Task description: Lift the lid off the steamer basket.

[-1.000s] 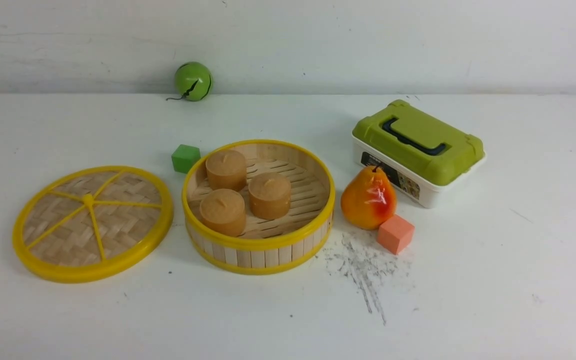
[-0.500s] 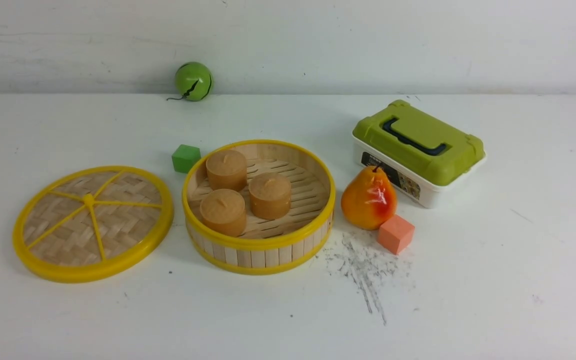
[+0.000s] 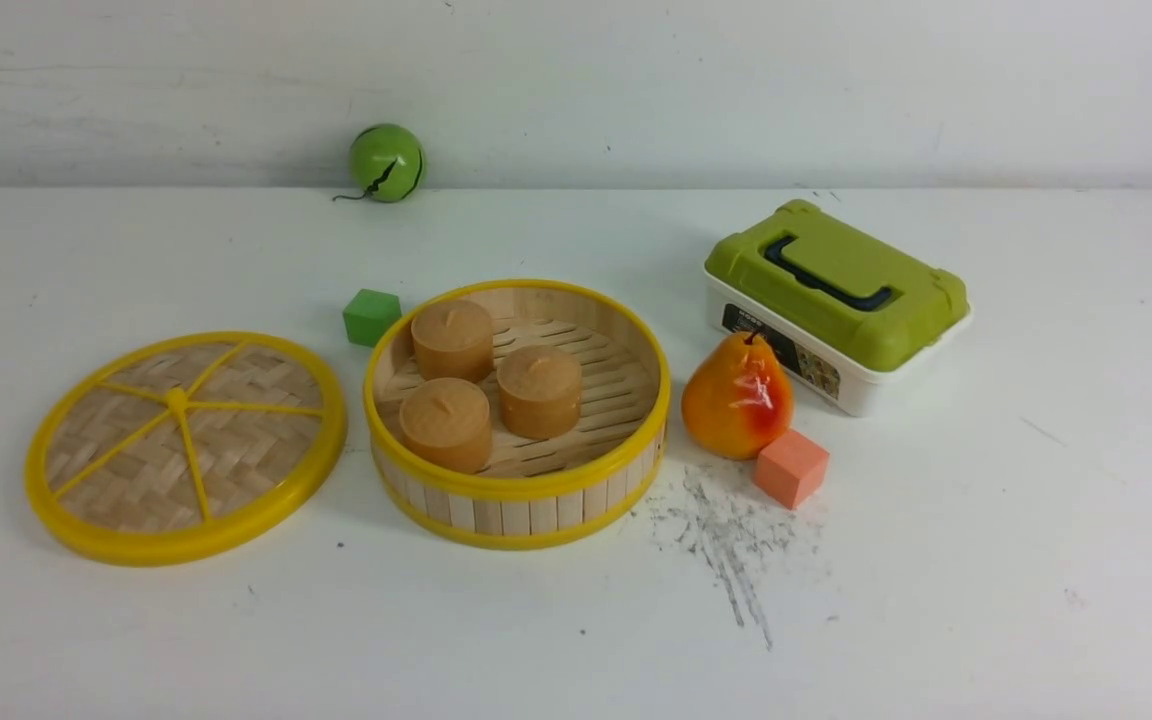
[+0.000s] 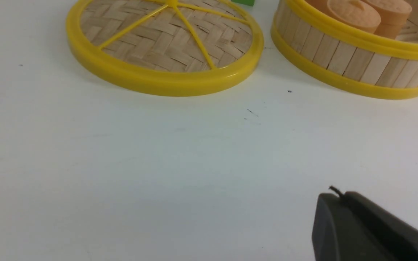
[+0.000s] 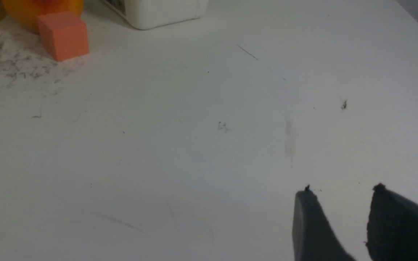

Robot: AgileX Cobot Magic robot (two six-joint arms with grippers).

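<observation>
The lid (image 3: pixel 186 447) lies flat on the table to the left of the steamer basket (image 3: pixel 526 500), apart from it. The basket is open and holds three tan round cakes (image 3: pixel 539 390). In the left wrist view the lid (image 4: pixel 165 43) and the basket (image 4: pixel 339 54) lie far ahead of my left gripper (image 4: pixel 339 194), whose fingers are pressed together and empty over bare table. My right gripper (image 5: pixel 343 188) is open and empty over bare table, well away from both. Neither gripper shows in the front view.
A small green cube (image 3: pixel 372 316) sits behind the basket's left side. A pear (image 3: pixel 736 398) and an orange cube (image 3: pixel 791 467) are to its right, with a white box with an olive-green lid (image 3: pixel 836 300) behind them. A green ball (image 3: pixel 386 162) rests by the back wall.
A dark tip at the front view's bottom left corner one second ago has left the view. The lid, basket and other objects have not moved.
</observation>
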